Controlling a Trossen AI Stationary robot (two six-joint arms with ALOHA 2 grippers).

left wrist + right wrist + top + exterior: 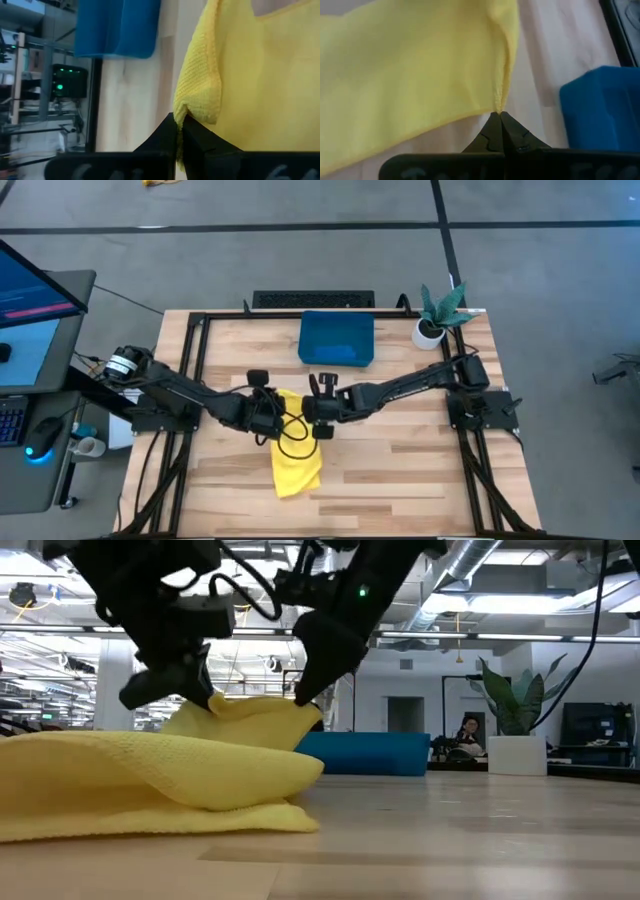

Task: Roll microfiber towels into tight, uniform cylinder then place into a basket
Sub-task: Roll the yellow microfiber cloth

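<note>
Both grippers, left [268, 412] & right [322, 417], clenched on far edge of bright yellow microfibre towel [296, 455], lying near side of shallow teal-blue basket [337, 340]. Risk: thin pinches slip, uneven pull → loose, skewed roll.

I count one yellow microfiber towel [296, 454], one blue basket [337, 339], one potted plant [434, 317], and my two tools.

The arms hide the yellow towel's [296, 465] far end (high view) — basket [600, 107] in full view.
</note>
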